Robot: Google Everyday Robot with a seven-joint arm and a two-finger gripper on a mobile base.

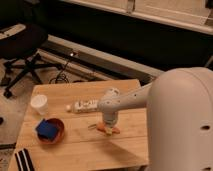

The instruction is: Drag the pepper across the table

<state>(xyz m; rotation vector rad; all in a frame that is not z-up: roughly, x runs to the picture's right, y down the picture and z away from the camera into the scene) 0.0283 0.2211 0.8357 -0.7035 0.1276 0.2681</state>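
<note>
The small orange pepper (114,130) lies on the light wooden table (75,150), a little right of the middle, with its pale stem end pointing left. My gripper (108,124) comes straight down onto it from the white arm that enters from the right. It is shut on the pepper, and orange shows on both sides of the fingers. The part of the pepper under the gripper is hidden.
A white patterned bottle (87,106) lies just behind the gripper. A white cup (39,104) stands at the left, and a red bowl (56,136) with a blue sponge (46,128) sits in front of it. A black-and-white striped object (22,160) lies at the front left corner. An office chair (20,50) stands beyond the table.
</note>
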